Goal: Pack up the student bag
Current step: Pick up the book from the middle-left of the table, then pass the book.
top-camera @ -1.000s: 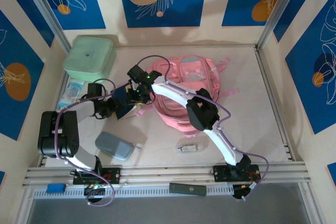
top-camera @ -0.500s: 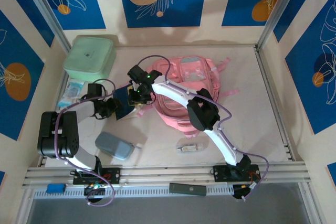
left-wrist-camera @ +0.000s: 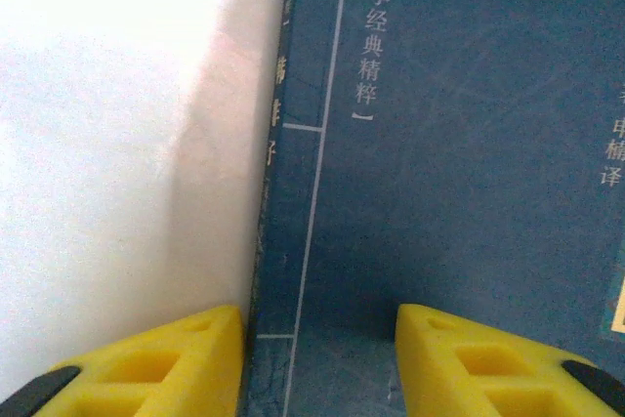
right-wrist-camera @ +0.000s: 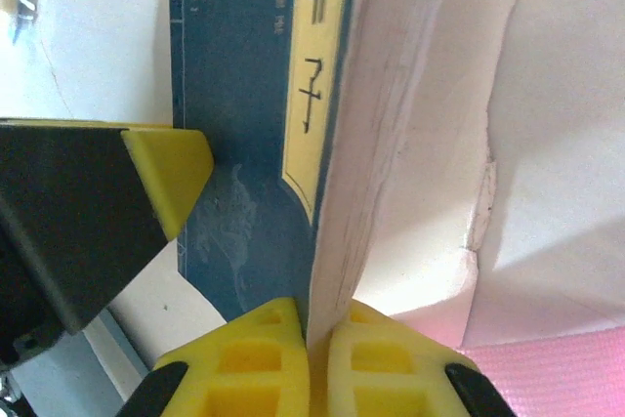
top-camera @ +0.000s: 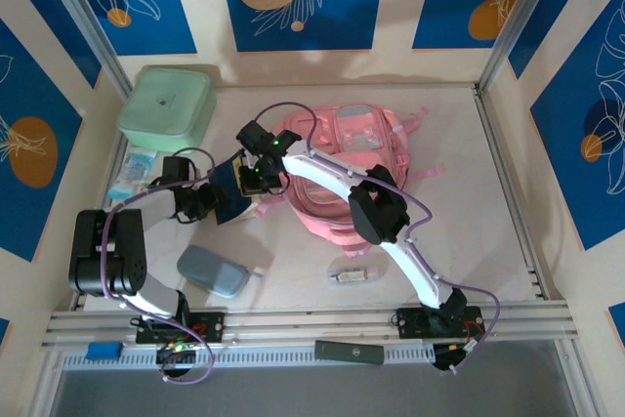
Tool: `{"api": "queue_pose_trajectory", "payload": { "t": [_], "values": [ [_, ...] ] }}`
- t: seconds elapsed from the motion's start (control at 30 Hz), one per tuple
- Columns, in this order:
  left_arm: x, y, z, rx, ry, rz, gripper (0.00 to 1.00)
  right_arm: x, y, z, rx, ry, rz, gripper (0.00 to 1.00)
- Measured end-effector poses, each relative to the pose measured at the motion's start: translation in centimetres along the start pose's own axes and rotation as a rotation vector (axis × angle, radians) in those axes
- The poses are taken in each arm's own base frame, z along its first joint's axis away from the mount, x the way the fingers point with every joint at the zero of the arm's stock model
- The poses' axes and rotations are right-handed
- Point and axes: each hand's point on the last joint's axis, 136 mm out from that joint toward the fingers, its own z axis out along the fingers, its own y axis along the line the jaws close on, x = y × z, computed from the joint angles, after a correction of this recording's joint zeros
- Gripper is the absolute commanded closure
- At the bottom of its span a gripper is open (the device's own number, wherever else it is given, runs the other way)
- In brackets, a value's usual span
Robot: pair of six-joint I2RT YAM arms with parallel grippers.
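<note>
The student bag is a pink backpack lying flat at the middle back of the table, and its pink fabric also shows low in the right wrist view. A dark blue book with Chinese lettering hangs between both arms just left of the bag. My right gripper is shut on the book's white page edge. My left gripper is open, its yellow fingertips apart against the blue cover.
A mint-green square box stands at the back left. A pale packet lies by the left wall. A grey-blue pouch and a small clear item lie near the front. A dark bar rests on the front rail.
My right gripper's jaws have closed onto the book's page edge. The book has swung slightly left and up. My left gripper's jaws have stayed as they were.
</note>
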Motion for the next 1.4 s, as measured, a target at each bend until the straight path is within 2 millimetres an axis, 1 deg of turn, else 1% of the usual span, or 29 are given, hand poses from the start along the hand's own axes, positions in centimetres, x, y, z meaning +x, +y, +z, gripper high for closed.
{"api": "queue_pose_trajectory", "payload": {
  "t": [0.1, 0.17, 0.23, 0.3, 0.37, 0.43, 0.47, 0.5, 0.57, 0.63, 0.73, 0.83, 0.9, 0.97, 1.03, 1.07, 1.1, 1.23, 1.4],
  "values": [
    [0.1, -0.2, -0.7, -0.003, 0.001, 0.001, 0.47, 0.1, 0.7, -0.5, -0.027, 0.005, 0.003, 1.00],
    [-0.4, -0.8, -1.6, 0.000, -0.015, 0.011, 0.42, 0.0, 1.2, -1.3, -0.049, 0.002, 0.009, 1.00],
    [-1.5, -1.6, -3.1, 0.015, -0.052, 0.023, 0.38, -0.3, 1.8, -2.5, -0.071, -0.012, 0.012, 1.00],
    [-2.8, -2.7, -4.9, 0.044, -0.097, 0.028, 0.35, -0.8, 2.7, -4.3, -0.098, -0.040, 0.005, 1.00],
    [-4.6, -3.7, -7.2, 0.085, -0.156, 0.023, 0.32, -1.2, 3.8, -6.7, -0.136, -0.079, -0.005, 1.00],
    [-6.0, -4.3, -9.2, 0.120, -0.200, 0.014, 0.29, -1.4, 4.6, -9.7, -0.177, -0.120, -0.013, 1.00],
    [-6.6, -4.7, -10.1, 0.141, -0.220, 0.013, 0.28, -1.6, 4.9, -11.5, -0.200, -0.145, -0.016, 1.00],
    [-6.9, -5.2, -10.9, 0.164, -0.234, 0.013, 0.26, -1.7, 5.0, -12.8, -0.216, -0.166, -0.018, 1.00],
    [-7.0, -6.3, -12.3, 0.225, -0.246, 0.016, 0.24, -1.7, 5.1, -16.0, -0.257, -0.212, -0.018, 1.00],
    [-6.7, -7.6, -13.1, 0.292, -0.232, 0.019, 0.24, -1.7, 4.9, -18.5, -0.299, -0.246, -0.013, 1.00],
    [-6.3, -9.8, -13.9, 0.418, -0.198, 0.012, 0.24, -1.5, 4.1, -21.0, -0.359, -0.272, 0.009, 1.00],
    [-5.7, -11.8, -14.7, 0.531, -0.180, 0.023, 0.25, -1.1, 2.8, -21.8, -0.395, -0.271, 0.037, 1.00],
    [-5.3, -13.2, -15.3, 0.590, -0.171, 0.040, 0.26, -0.9, 2.1, -21.8, -0.404, -0.265, 0.052, 1.00],
    [-4.6, -15.1, -16.0, 0.657, -0.156, 0.073, 0.27, -0.6, 1.7, -21.7, -0.417, -0.256, 0.062, 1.00],
    [-3.9, -16.9, -16.6, 0.717, -0.139, 0.104, 0.31, -0.3, 1.5, -21.8, -0.442, -0.248, 0.070, 1.00],
    [-3.6, -17.7, -16.8, 0.740, -0.130, 0.115, 0.35, -0.2, 1.4, -21.9, -0.456, -0.244, 0.074, 1.00],
    [-3.3, -18.2, -16.9, 0.757, -0.123, 0.123, 0.37, -0.1, 1.4, -21.9, -0.470, -0.241, 0.075, 1.00],
    [-2.3, -19.9, -17.0, 0.800, -0.090, 0.142, 0.38, -0.1, 1.4, -22.5, -0.511, -0.251, 0.063, 1.00],
    [-1.7, -20.5, -16.4, 0.798, -0.058, 0.137, 0.38, 0.2, 1.4, -23.5, -0.538, -0.273, 0.054, 1.00]
  ]
}}
